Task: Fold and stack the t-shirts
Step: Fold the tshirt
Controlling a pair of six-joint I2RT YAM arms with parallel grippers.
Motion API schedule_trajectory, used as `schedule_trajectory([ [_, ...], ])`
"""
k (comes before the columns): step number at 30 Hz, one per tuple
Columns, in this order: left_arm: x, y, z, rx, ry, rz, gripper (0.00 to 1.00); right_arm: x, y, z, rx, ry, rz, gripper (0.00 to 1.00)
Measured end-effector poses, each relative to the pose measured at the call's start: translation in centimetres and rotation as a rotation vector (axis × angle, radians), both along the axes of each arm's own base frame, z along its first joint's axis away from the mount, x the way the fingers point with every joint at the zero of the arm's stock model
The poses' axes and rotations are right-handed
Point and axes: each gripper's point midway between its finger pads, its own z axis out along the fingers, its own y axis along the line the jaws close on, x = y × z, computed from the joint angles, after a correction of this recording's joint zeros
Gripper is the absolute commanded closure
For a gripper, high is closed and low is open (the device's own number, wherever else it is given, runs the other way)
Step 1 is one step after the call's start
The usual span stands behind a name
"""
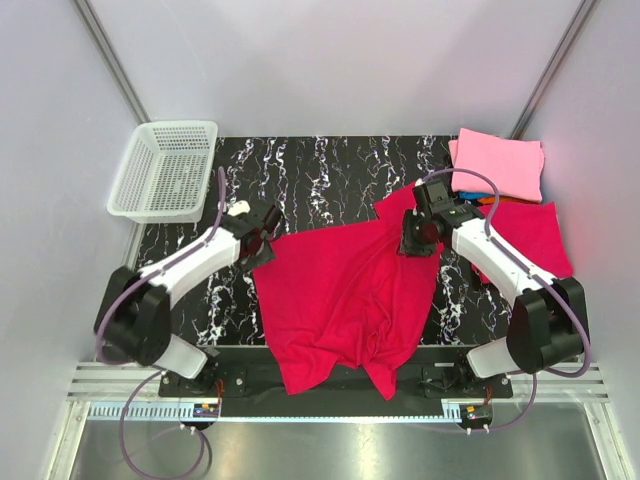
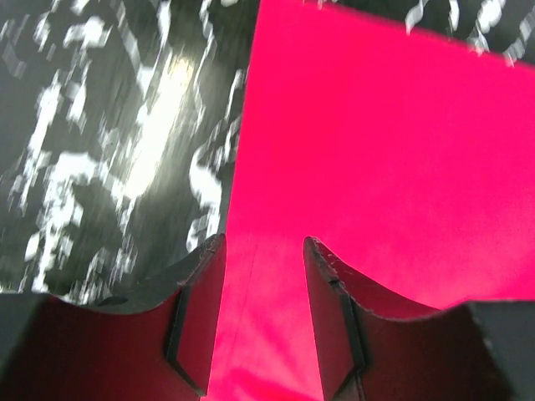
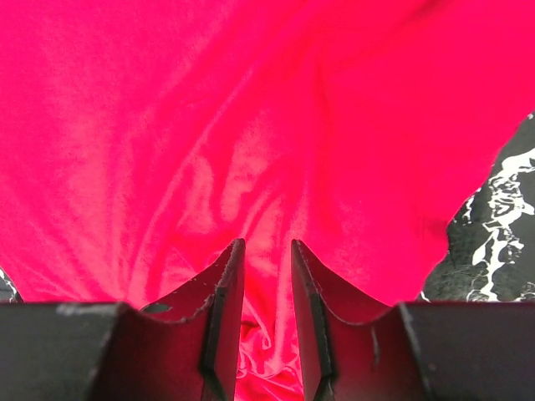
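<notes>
- Right gripper (image 3: 266,246) is nearest in its own wrist view. Its jaws are part-open above the red shirt (image 3: 251,117) with nothing between the fingers (image 3: 224,309), and creases run through the cloth below.
- Left gripper (image 2: 264,242) stands part-open over the shirt's left edge. The cloth lies flat under the gap with no gather in it, so it appears to hold nothing.
- Skewed fold: if only the right side were gripped, a lift or pull by that arm would likely drag the shirt askew. The free left corner would trail and the fold would come out crooked.
- Sliding off: the near hem already hangs over the front edge of the table (image 1: 330,170). A tug toward the arms, or a release, could let that weight draw more cloth over the edge.
- Poor pinch: the right jaws hold nothing yet and could close on a bunch, not a clean edge. They may take extra layers, or the cloth may slip, and either would leave a wrinkled fold line.
- Disturbed pile: the right arm passes above a second red shirt (image 1: 540,235) and near the folded pink shirt (image 1: 500,165). A wide sweep could ruck them.
- Position: from above, the shirt is spread mid-table between the arms. The left gripper is at its far-left corner and the right gripper is on its far-right part.
- The basket (image 1: 175,128) sits well apart, at the far left.
</notes>
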Motion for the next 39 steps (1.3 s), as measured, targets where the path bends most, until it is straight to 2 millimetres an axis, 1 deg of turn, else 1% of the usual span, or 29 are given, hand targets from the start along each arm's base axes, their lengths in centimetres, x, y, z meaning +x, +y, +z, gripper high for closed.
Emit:
schedule_trajectory([
  [1,0.8,-0.2,-0.8,0.006,0.014,-0.012,0.53,-0.1,0.0,-0.2,0.002,0.004,0.000,0.64],
  [2,1.8,0.2,-1.6,0.008,0.027,-0.005,0.53,-0.2,0.1,-0.3,0.008,0.007,0.003,0.64],
  [4,3.1,0.5,-3.1,0.019,0.061,-0.007,0.52,-0.2,0.3,-0.5,0.016,0.007,0.007,0.60],
  [6,4.3,0.8,-4.4,0.030,0.083,-0.011,0.51,-0.2,0.3,-0.6,0.018,0.006,0.009,0.60],
  [10,5.7,1.6,-5.7,0.034,0.101,-0.016,0.50,-0.2,0.5,-0.7,0.027,0.004,0.013,0.59],
  [13,6.7,2.4,-5.6,0.028,0.094,-0.009,0.49,-0.1,0.7,-0.7,0.037,0.003,0.018,0.59],
  [19,9.1,3.9,-4.5,0.016,0.052,0.005,0.49,0.0,0.9,-1.5,0.035,0.026,0.021,0.60],
  [22,10.1,4.1,-4.9,0.006,0.054,0.004,0.49,0.1,0.9,-1.9,0.033,0.031,0.021,0.59],
  [26,10.4,4.2,-6.3,-0.011,0.092,-0.007,0.50,0.3,1.0,-2.1,0.033,0.030,0.021,0.60],
  [28,10.9,3.9,-6.1,-0.026,0.081,-0.013,0.50,0.3,1.0,-2.1,0.033,0.030,0.021,0.59],
  [32,10.9,3.6,-6.2,-0.042,0.083,-0.019,0.55,0.4,1.0,-2.1,0.034,0.028,0.021,0.59],
  [33,10.9,3.6,-6.2,-0.044,0.083,-0.021,0.62,0.4,1.0,-2.1,0.034,0.028,0.021,0.60],
  [35,10.9,3.5,-6.2,-0.052,0.083,-0.025,0.71,0.4,1.0,-2.1,0.034,0.028,0.020,0.60],
  [36,11.0,3.4,-6.2,-0.056,0.083,-0.028,0.82,0.4,1.0,-2.1,0.034,0.027,0.020,0.60],
  [38,11.0,3.3,-6.3,-0.065,0.082,-0.030,0.95,0.4,1.0,-2.1,0.033,0.027,0.018,0.60],
  [39,11.0,3.1,-6.2,-0.073,0.082,-0.033,1.00,0.4,1.0,-2.1,0.033,0.027,0.016,0.60],
])
